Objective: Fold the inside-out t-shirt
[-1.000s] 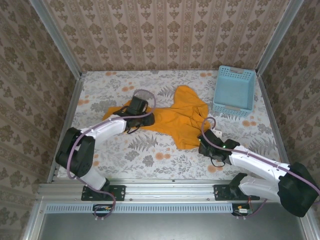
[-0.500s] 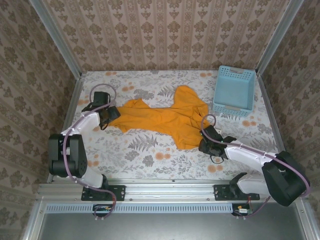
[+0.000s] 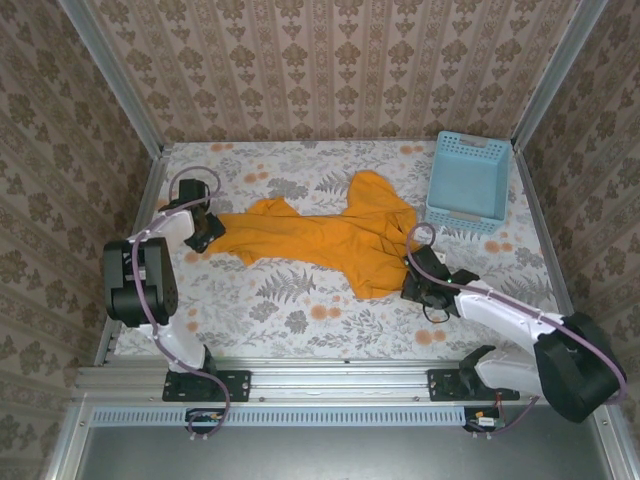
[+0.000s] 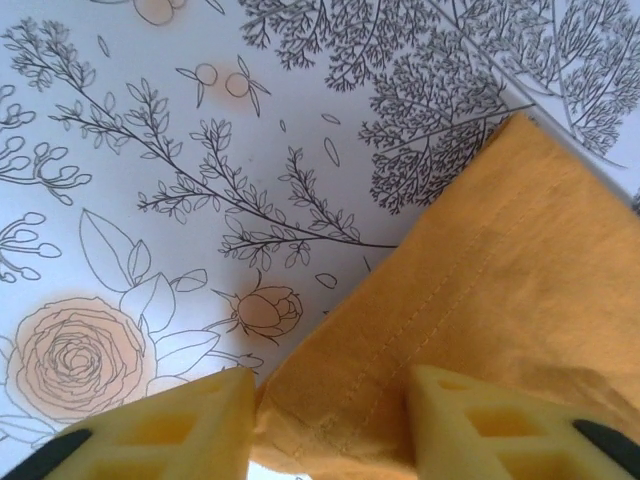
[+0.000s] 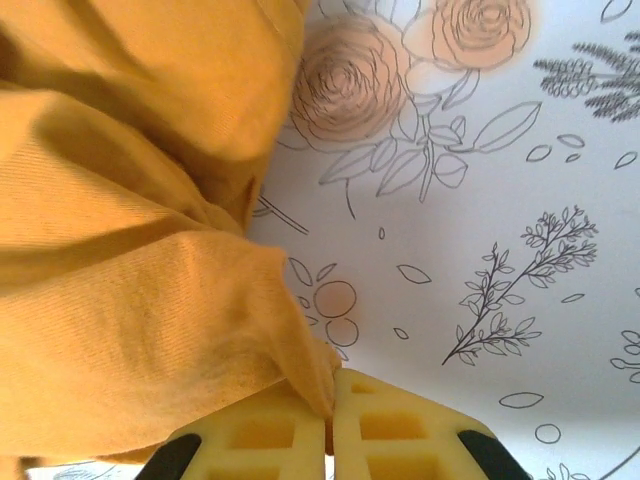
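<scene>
The inside-out t-shirt (image 3: pixel 330 240) lies stretched across the middle of the flowered table, orange-yellow and wrinkled. My left gripper (image 3: pixel 207 228) is at its far left end. In the left wrist view a stitched hem corner of the t-shirt (image 4: pixel 500 280) lies between the two yellow pads of the left gripper (image 4: pixel 330 420), which stand wide apart. My right gripper (image 3: pixel 408 288) is at the shirt's lower right edge. There the right gripper (image 5: pixel 330 420) is shut, pinching a fold of the t-shirt (image 5: pixel 120 250) between its pads.
A light blue lattice basket (image 3: pixel 468 182) stands at the back right, close to the shirt's right side. Metal rails and patterned walls enclose the table (image 3: pixel 300 310) on three sides. The left gripper is near the left rail.
My left arm swung from the shirt's middle to its left end, and the cloth there lies about as before. The right gripper closed on the shirt's lower right edge.
</scene>
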Robot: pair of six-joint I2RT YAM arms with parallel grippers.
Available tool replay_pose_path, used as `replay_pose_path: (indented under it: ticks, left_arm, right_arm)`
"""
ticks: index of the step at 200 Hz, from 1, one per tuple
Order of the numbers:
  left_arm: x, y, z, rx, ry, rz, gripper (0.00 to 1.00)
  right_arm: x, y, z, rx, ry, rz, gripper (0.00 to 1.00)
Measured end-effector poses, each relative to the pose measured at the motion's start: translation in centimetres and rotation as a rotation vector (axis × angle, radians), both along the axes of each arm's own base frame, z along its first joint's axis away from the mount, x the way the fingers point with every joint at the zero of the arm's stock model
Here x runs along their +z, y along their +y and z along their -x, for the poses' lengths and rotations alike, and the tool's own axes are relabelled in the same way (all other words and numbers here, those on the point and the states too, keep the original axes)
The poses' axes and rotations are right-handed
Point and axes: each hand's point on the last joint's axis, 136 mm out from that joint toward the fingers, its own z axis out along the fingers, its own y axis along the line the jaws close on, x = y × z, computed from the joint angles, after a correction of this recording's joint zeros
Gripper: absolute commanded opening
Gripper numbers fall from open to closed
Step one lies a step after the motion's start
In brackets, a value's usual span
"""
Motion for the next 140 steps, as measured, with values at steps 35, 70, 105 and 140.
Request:
replay_pose_path:
  ticks: [35, 70, 105, 140]
  left_arm:
    - [-0.1, 0.2, 0.0, 0.011, 0.000, 0.023, 0.17]
    - [-0.2, 0.0, -0.1, 0.018, -0.008, 0.059, 0.01]
    - [0.9, -0.1, 0.9, 0.022, -0.056, 0.088, 0.00]
    - [8.4, -0.3, 1.0, 0.008, -0.267, 0.094, 0.00]
  right_arm:
    - [1.1, -0.8, 0.3, -0.018, -0.025, 0.006, 0.04]
    - [2.2, -1.6, 0.6, -0.036, -0.042, 0.010, 0.00]
    - [4.8, -2.7, 0.4, -0.052, -0.094, 0.020, 0.00]
    - [10.4, -3.9, -0.4, -0.068, -0.211, 0.013, 0.00]
